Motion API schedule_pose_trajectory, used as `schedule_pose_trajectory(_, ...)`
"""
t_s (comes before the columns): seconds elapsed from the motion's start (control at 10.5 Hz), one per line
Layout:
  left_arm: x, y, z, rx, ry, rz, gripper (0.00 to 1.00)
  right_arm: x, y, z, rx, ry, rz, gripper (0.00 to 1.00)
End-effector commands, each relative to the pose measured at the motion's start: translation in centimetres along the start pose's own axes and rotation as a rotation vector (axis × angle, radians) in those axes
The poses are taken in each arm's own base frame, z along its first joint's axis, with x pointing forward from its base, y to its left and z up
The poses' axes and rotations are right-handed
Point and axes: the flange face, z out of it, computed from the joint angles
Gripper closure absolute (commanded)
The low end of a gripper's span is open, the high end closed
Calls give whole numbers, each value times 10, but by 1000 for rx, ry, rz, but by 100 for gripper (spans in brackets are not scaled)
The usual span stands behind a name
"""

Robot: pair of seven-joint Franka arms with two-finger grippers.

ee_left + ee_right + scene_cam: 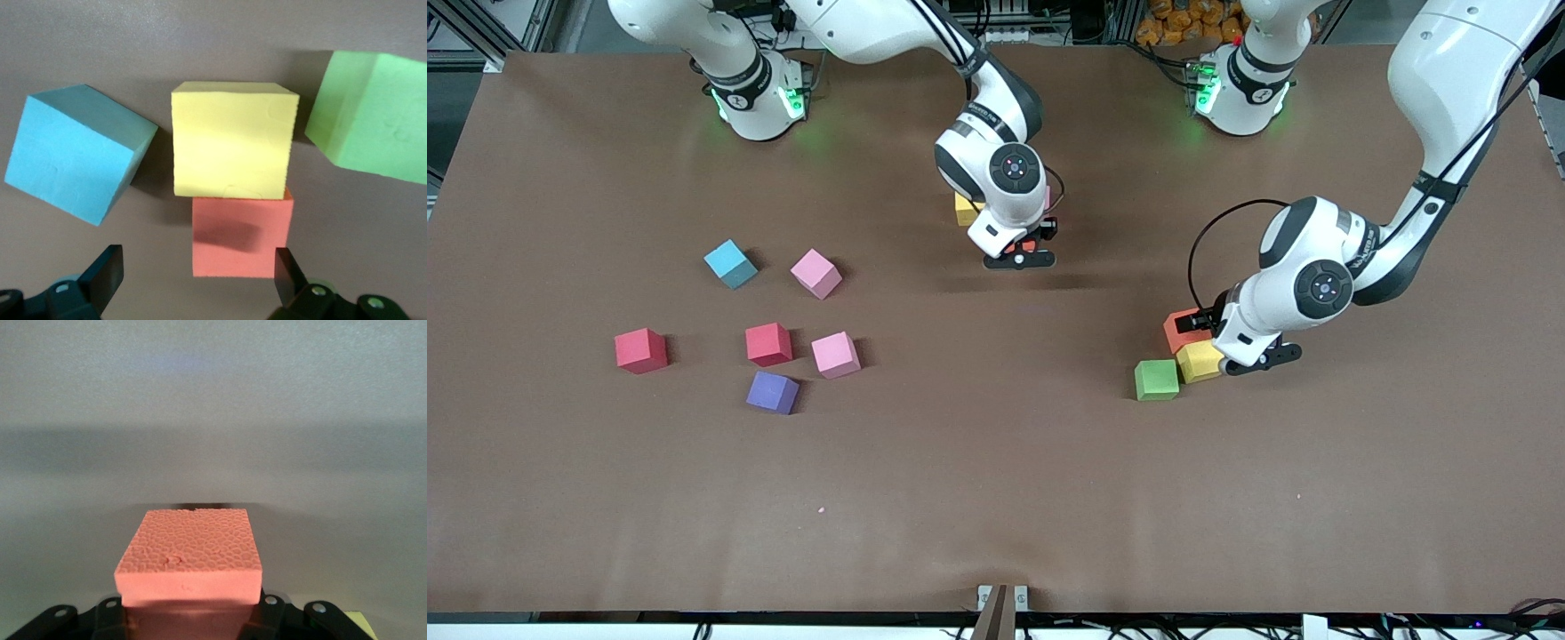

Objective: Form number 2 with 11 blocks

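Toward the right arm's end of the brown table [996,498], six loose foam cubes are seen: a red foam cube [640,350] lies outermost, a light blue foam cube [730,264] and a pink foam cube [816,273] lie farther from the front camera, and a second red foam cube [769,344], a second pink foam cube [836,355] and a purple foam cube [773,392] are grouped nearer to it, the purple one nearest. Near the middle of the table the right gripper [1020,258] is held low over the surface, its fingers clamped on an orange-red foam cube [190,560]; a yellow foam cube [964,210] is partly hidden by that arm's wrist. Toward the left arm's end, a green foam cube [1156,380], a second yellow foam cube [1199,361] and an orange foam cube [1181,329] are clustered, the yellow one touching the orange one. The left gripper [197,273] is poised over this cluster with its fingers [107,270] spread apart around the orange cube, nothing being gripped. In the left wrist view another light blue foam cube [80,152] is shown beside the yellow one. No number 2 is formed yet.
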Motion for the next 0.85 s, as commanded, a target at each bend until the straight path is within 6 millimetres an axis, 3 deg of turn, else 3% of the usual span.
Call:
schedule_pose_trajectory(0.0,6,2,-1,-1,19,25,0,1,-12,4,-4,19,10,56)
schedule_pose_trajectory(0.57,5,27,12,-25,5,46,0,-16,-24,20,-24,11,2,56)
schedule_pose_trajectory(0.76,5,27,19,-6,10,69,0,-22,-27,21,-25,11,8,56)
